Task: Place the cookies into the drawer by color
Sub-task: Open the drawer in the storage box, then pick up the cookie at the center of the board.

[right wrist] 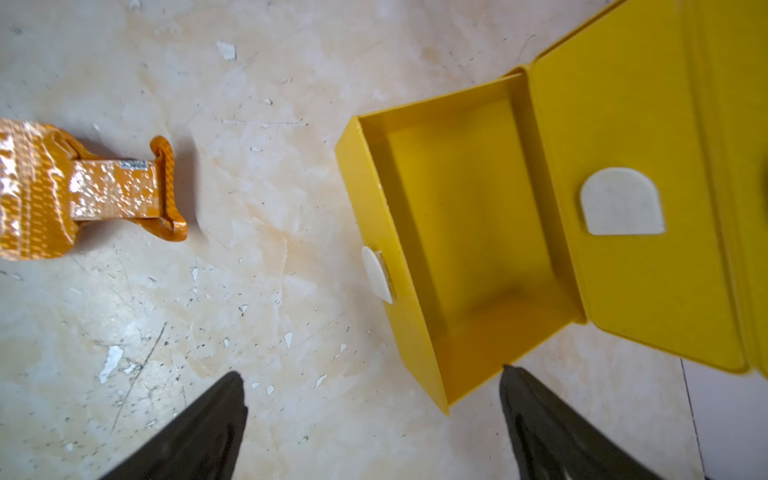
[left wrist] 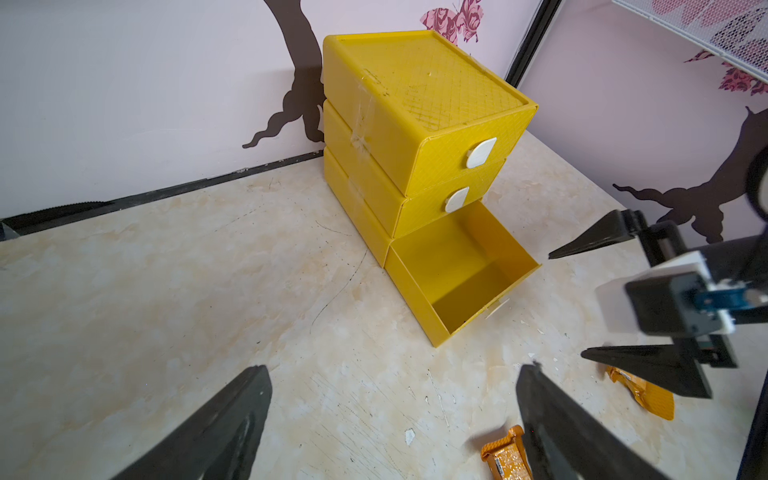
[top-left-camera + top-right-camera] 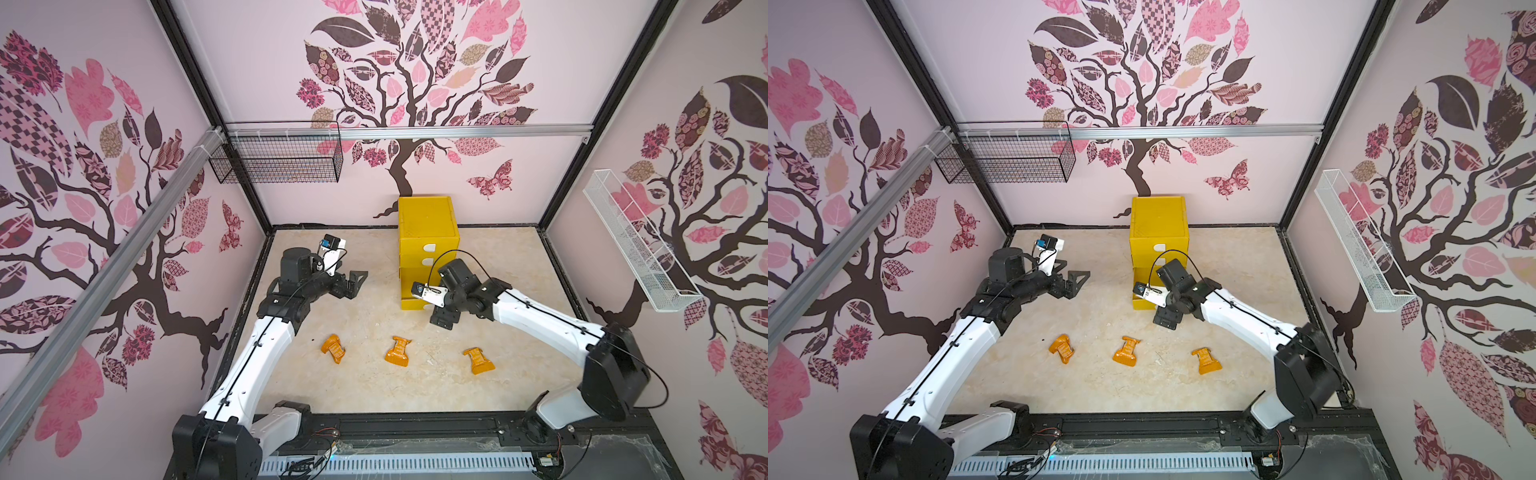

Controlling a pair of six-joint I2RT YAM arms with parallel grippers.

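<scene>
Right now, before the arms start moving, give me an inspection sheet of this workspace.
Surface: marbled tabletop, scratched, white flecks.
Job's things: three orange packets loose on tabletop; yellow drawer cabinet, bottom drawer open and empty, upper two shut.
Clutter: nothing seen.
Grippers: left gripper and right gripper open, empty.
Cables: black cable arcs over right wrist; loose wires at front rail.
Surroundings: black wire basket, white wire basket on walls.

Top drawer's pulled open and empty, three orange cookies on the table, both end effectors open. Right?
Not the top one: the bottom drawer is pulled open and empty, clear in the left wrist view; the top drawer is shut. Three orange cookies lie on the table, and the left end effector and right end effector are open.
</scene>
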